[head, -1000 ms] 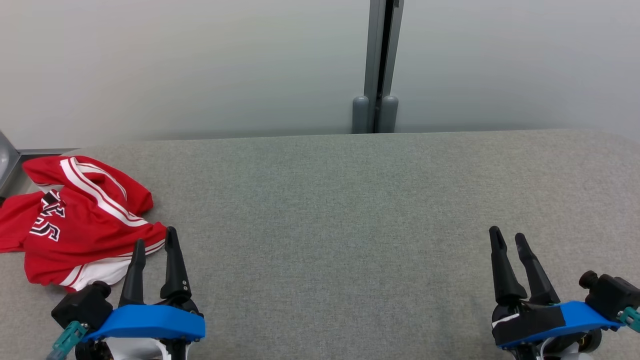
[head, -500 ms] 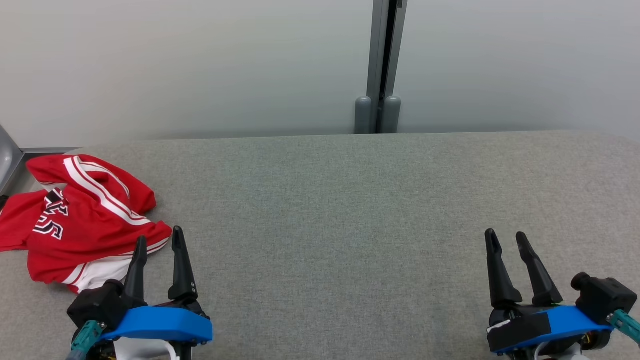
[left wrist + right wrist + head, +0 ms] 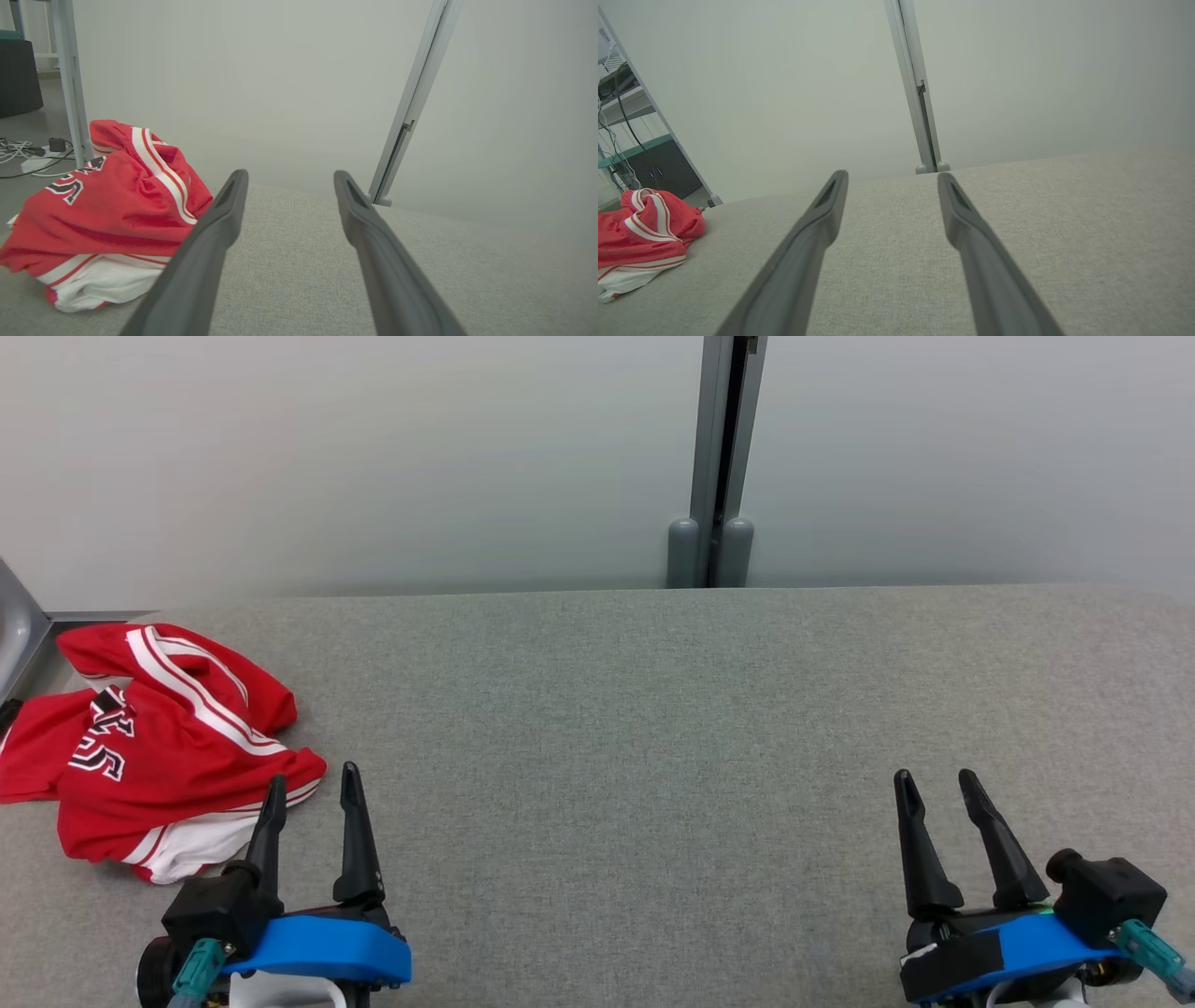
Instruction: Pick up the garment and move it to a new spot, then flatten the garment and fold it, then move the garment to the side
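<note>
A crumpled red garment (image 3: 159, 747) with white stripes and dark lettering lies bunched at the far left of the grey fabric table (image 3: 653, 728). It also shows at the left as the garment (image 3: 107, 210) in the left wrist view and the garment (image 3: 640, 238) in the right wrist view. My left gripper (image 3: 313, 784) stands open just right of the garment's near corner, holding nothing. My right gripper (image 3: 934, 782) is open over bare table at the lower right, empty.
A pale wall with a grey vertical post (image 3: 714, 467) runs behind the table. Off the table's left end are a metal frame leg (image 3: 70, 79), cables on the floor (image 3: 23, 154) and a dark cabinet (image 3: 658, 170).
Both grippers have stayed almost in place. The head camera has shifted a little, so the garment and post sit slightly further right.
</note>
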Motion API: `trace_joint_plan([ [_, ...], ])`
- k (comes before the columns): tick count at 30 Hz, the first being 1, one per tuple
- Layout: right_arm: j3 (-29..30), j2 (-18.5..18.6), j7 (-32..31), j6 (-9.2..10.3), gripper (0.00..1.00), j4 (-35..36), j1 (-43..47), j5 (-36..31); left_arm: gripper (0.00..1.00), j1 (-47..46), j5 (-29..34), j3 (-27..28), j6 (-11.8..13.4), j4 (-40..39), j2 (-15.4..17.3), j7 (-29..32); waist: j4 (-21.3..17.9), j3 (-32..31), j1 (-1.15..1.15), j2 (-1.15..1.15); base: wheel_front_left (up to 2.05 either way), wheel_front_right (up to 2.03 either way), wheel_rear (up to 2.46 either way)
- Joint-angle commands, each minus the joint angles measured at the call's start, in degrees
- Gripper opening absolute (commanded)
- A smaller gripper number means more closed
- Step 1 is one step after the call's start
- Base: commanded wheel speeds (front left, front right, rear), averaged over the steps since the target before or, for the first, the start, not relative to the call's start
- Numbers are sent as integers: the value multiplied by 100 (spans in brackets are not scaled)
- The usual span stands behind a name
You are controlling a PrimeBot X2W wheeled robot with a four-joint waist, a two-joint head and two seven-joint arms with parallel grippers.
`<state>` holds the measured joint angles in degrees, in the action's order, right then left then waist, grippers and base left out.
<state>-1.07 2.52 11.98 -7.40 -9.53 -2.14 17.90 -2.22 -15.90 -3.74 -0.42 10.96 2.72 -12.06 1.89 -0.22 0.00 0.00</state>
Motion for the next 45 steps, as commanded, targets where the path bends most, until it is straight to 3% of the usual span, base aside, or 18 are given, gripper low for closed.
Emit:
trace_joint_plan([
  [1, -7, 49, 64, -13, 100, 15, 6, -163, 100, 9, 155, -9, 41, -6, 23, -59, 1, 1, 0, 0, 0, 0, 0],
  [26, 2, 54, 333, -16, 100, -201, -19, -1218, 100, -10, 1039, -97, 120, 105, 22, -325, 13, 12, 0, 0, 0, 0, 0],
  [45, 111, 52, 311, -16, 100, -362, -57, -1121, 100, -14, 943, -135, 149, 181, 21, -318, 1, 29, 0, 0, 0, 0, 0],
])
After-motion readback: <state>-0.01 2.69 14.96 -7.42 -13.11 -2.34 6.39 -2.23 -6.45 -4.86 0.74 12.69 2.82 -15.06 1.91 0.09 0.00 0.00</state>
